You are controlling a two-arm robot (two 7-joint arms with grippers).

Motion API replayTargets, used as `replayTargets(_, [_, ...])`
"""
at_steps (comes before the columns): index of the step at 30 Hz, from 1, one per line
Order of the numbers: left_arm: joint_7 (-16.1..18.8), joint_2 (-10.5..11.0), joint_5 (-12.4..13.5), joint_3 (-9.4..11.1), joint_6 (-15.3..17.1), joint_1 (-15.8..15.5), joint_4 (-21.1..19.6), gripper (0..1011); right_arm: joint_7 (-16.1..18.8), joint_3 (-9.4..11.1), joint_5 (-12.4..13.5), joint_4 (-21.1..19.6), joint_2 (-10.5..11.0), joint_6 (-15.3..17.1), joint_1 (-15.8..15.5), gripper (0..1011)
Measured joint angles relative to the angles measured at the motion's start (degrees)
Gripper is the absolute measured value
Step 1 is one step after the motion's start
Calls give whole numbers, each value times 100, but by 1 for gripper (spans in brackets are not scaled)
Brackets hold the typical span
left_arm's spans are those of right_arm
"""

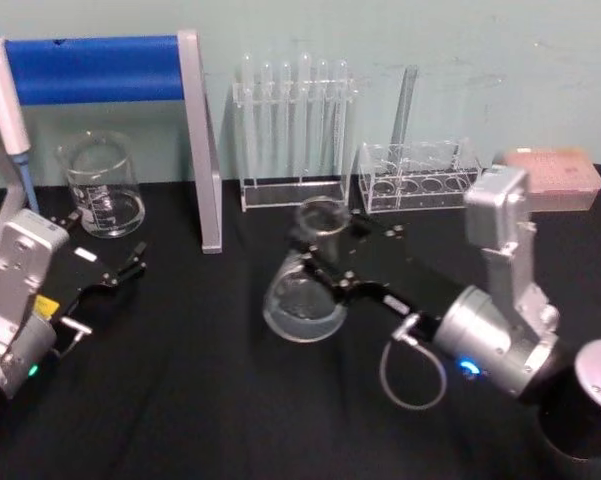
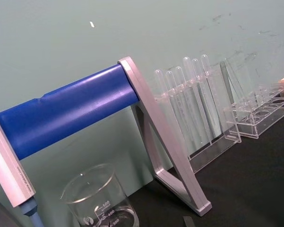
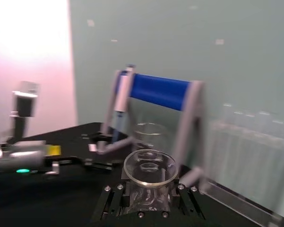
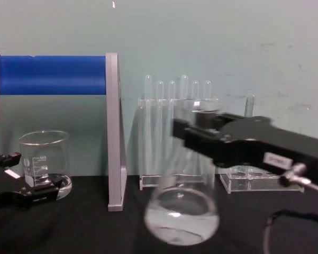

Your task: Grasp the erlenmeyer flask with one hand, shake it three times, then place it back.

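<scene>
Right gripper (image 1: 326,246) jaws clamp erlenmeyer flask (image 1: 300,302) neck; left gripper (image 1: 123,270) near beaker (image 1: 102,186).

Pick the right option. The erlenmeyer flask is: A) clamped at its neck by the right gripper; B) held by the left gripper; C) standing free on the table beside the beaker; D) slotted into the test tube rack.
A: the right gripper is shut on the neck of the erlenmeyer flask, while the left gripper sits open, well apart from it, near the beaker.
</scene>
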Motion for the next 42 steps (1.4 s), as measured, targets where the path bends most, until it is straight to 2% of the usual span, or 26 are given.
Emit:
replayTargets(4, [0,0,0,0,0,0,0,1001,190,-209,65,87,-2,-25,149,449])
replayTargets(8, [0,0,0,0,0,0,0,1001,240,-307,120,110,26,-48,204,450])
replayTargets(13, [0,0,0,0,0,0,0,1001,155,-296,184,63,107,-79,165,449])
replayTargets(16, [0,0,0,0,0,0,0,1001,-4,-194,213,-9,173,-110,74,449])
replayTargets(19, [0,0,0,0,0,0,0,1001,-224,-28,222,-101,237,-135,-60,449])
replayTargets(22, [0,0,0,0,0,0,0,1001,-557,274,211,-259,322,-150,-304,449])
replayTargets(25, [0,0,0,0,0,0,0,1001,-736,450,179,-357,356,-152,-451,449])
replayTargets(26, [0,0,0,0,0,0,0,1001,-868,580,145,-430,373,-152,-564,449])
replayTargets(36, [0,0,0,0,0,0,0,1001,-1517,1352,-26,-815,364,-65,-1232,449])
replayTargets(42, [0,0,0,0,0,0,0,1001,-1621,1559,-78,-872,313,-1,-1355,449])
